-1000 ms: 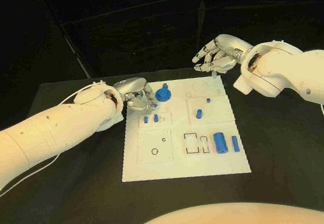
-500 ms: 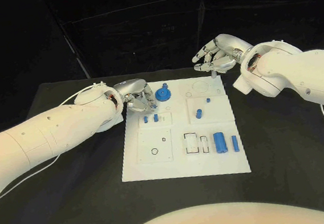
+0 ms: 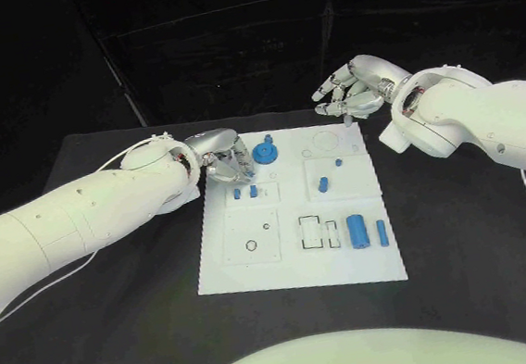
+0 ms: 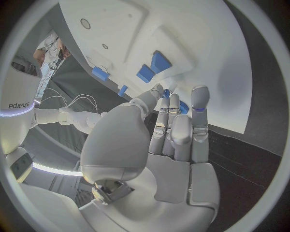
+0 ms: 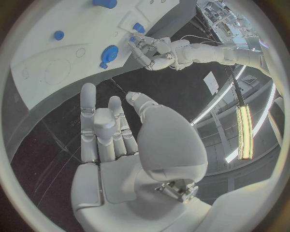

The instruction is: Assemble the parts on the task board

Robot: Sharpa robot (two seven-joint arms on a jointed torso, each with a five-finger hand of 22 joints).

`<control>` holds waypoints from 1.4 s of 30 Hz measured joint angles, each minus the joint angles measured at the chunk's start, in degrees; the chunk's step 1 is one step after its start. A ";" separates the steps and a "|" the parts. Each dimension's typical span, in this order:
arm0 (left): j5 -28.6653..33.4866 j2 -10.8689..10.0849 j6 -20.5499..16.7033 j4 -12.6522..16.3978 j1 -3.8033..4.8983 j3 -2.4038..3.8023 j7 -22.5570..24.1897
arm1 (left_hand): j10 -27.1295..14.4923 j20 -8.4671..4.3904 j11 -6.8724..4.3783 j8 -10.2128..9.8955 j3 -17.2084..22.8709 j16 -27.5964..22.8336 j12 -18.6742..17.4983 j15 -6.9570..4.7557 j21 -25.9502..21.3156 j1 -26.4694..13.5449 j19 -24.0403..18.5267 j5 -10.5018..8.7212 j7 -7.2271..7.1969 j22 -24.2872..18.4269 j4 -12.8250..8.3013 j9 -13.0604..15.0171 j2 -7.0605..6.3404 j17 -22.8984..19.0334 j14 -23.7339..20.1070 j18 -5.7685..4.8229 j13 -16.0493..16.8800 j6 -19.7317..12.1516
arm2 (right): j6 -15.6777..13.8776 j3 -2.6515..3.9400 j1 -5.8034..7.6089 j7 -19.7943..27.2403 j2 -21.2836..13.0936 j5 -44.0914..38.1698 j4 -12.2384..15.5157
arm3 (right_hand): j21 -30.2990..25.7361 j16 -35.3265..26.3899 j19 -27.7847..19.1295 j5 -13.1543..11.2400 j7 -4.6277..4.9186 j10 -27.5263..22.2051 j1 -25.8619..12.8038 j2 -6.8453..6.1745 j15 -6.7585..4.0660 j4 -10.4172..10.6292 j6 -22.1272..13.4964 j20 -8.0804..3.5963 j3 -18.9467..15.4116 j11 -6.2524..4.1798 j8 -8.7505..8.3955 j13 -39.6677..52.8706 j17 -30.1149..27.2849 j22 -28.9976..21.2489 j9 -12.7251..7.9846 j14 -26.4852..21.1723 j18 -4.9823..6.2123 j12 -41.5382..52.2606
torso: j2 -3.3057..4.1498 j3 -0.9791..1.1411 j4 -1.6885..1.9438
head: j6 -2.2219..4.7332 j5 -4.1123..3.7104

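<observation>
Head view, entry: task board, white plate, central on black table. Left hand sat at board's far-left corner, fingers curled toward a small blue part at their tips; whether they pinched it or merely touched it could not be told. Probable purpose: seating or lifting that piece beside the round blue knob. Right hand hovered off board's far-right corner, fingers apart and loosely bent, holding nothing, apparently kept clear to leave the left hand room. Remaining parts: blue peg mid-board; blue cylinder and slim blue bar near board's near-right edge, unassembled.
</observation>
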 measured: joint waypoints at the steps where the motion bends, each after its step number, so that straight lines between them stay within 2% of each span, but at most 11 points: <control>1: 0.00 0.00 0.03 -0.04 0.00 0.00 0.00 | 0.00 0.00 0.00 0.00 0.00 0.00 0.00 0.00 0.00 0.00 0.00 0.00 0.00 0.00 0.00 0.00 0.00 0.00 0.00 0.00 0.00 0.00 | 0.00 0.00 0.00 0.00 0.00 0.00 0.00 | 0.00 0.00 0.00 0.00 0.00 0.00 0.00 0.00 0.00 0.00 0.00 0.00 0.00 0.00 0.00 0.00 0.00 0.00 0.00 0.00 0.00 0.00 | 0.00 0.01 0.00 | -0.02 0.01; 42: 0.17 -0.13 0.58 -0.61 0.01 0.04 -0.04 | 0.00 0.20 0.00 -0.04 0.33 0.00 0.00 0.00 0.00 0.57 0.20 0.25 0.19 0.12 -0.33 -0.02 0.07 -0.24 0.00 0.00 -0.03 -0.20 | 0.00 0.00 0.00 0.02 -0.11 0.01 0.02 | 0.00 0.00 0.00 0.00 0.00 0.00 0.00 0.00 0.00 0.00 0.00 0.00 0.00 0.00 0.00 0.01 0.04 0.01 0.00 0.00 0.00 0.00 | -0.01 0.01 0.00 | -0.09 0.16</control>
